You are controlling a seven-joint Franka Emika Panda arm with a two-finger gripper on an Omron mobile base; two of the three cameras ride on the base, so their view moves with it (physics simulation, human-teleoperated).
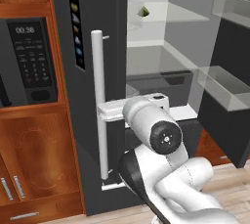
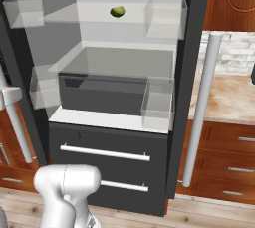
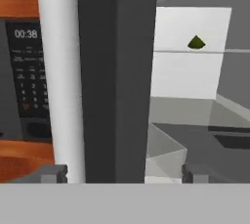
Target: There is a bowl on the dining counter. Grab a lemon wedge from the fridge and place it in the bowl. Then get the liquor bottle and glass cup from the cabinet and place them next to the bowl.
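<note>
The fridge stands open. A small green-yellow lemon wedge (image 1: 143, 11) (image 2: 117, 11) (image 3: 196, 43) lies on an upper glass shelf (image 1: 171, 15) inside. My gripper (image 1: 108, 110) (image 3: 124, 174) is open at the left fridge door, level with its tall white handle (image 1: 99, 100) (image 3: 58, 71). Its fingertips (image 3: 53, 173) stand wide apart, and nothing is held. The handle and the door's dark edge (image 3: 117, 71) are close in front of the hand. The wedge is higher and further in, to the right. The bowl, liquor bottle and glass cup are out of view.
A black microwave (image 1: 29, 61) (image 3: 24, 71) sits in wooden cabinetry left of the fridge. Clear door bins (image 1: 229, 88) (image 2: 159, 102) jut from the open doors. Dark freezer drawers (image 2: 104, 152) lie below. The right door's handle (image 2: 201, 107) and a stone counter (image 2: 229, 97) are to the right.
</note>
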